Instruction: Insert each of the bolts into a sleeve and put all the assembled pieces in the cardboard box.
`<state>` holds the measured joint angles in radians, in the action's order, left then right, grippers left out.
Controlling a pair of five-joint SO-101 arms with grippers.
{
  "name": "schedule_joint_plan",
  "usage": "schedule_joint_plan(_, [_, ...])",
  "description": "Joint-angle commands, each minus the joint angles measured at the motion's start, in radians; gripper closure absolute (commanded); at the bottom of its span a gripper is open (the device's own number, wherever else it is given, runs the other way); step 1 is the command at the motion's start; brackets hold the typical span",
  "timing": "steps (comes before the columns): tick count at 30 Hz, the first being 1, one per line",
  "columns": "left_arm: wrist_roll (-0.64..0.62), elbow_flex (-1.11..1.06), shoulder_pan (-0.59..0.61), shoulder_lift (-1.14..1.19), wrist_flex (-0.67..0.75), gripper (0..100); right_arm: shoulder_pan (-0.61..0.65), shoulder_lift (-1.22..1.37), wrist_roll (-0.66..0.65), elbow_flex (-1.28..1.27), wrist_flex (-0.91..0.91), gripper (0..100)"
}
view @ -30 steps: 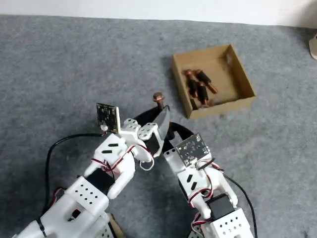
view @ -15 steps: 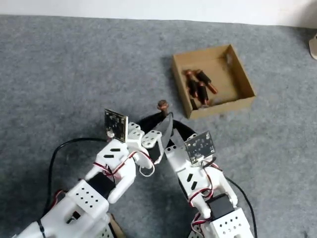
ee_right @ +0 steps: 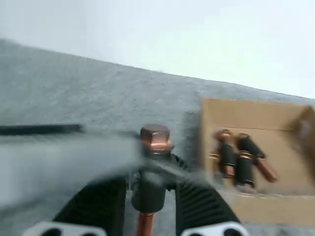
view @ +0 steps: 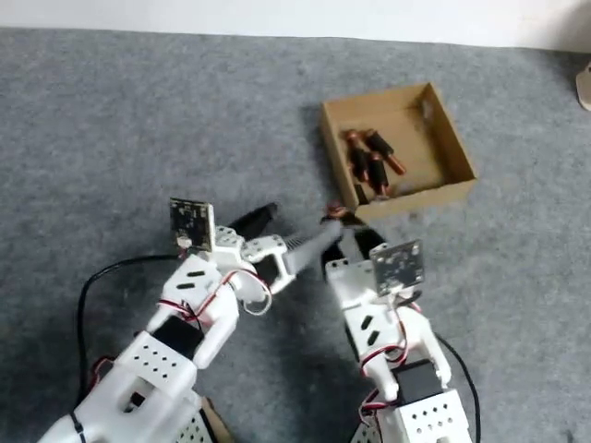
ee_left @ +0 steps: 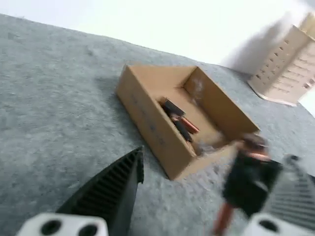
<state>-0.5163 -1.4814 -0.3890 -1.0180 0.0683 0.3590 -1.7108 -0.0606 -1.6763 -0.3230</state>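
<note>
On a grey felt-covered table (view: 138, 120), the right gripper (ee_right: 147, 192) clamps a black sleeve (ee_right: 147, 189) between its two dark fingers, with a copper bolt (ee_right: 156, 138) standing upright through it. The bolt's hexagonal head sits above the sleeve and its shank shows below. Seen from the high view, the held piece sits just outside the near left corner of the cardboard box (view: 406, 199), close to the box wall but not in it. The left gripper (view: 305, 220) is spread wide. Its black ribbed finger (ee_left: 114, 184) points out over the bare felt, and its pale finger (view: 309, 244) reaches toward the bolt and sleeve from the side. The blur hides whether that finger touches the piece. Inside the box, at least four assembled pieces (view: 369, 159) of copper bolt in black sleeve lie together toward the left wall, with a clear scrap by the near wall. The two white arms lean in from the near edge of the table, their wrists angled toward each other. A pale perforated object (ee_left: 286, 69) stands on the felt beyond the box.
</note>
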Motion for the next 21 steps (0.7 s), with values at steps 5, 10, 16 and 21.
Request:
schedule_joint_plan(5, [-0.002, 0.038, 0.027, -0.008, 0.006, 88, -0.097, -0.007, -0.018, -0.010, 0.035, 99.4])
schedule_joint_plan(10, [0.003, 0.039, 0.031, -0.016, 0.006, 98, -0.102, 0.010, -0.083, 0.028, 0.033, 99.4])
schedule_joint_plan(16, [0.147, 0.031, 0.133, -0.018, 0.002, 99, -0.171, 0.344, -0.101, 0.223, 0.056, 99.4])
schedule_joint_plan(21, [0.161, -0.013, 0.285, -0.018, 0.005, 99, -0.234, 0.714, -0.101, 0.479, 0.143, 99.4])
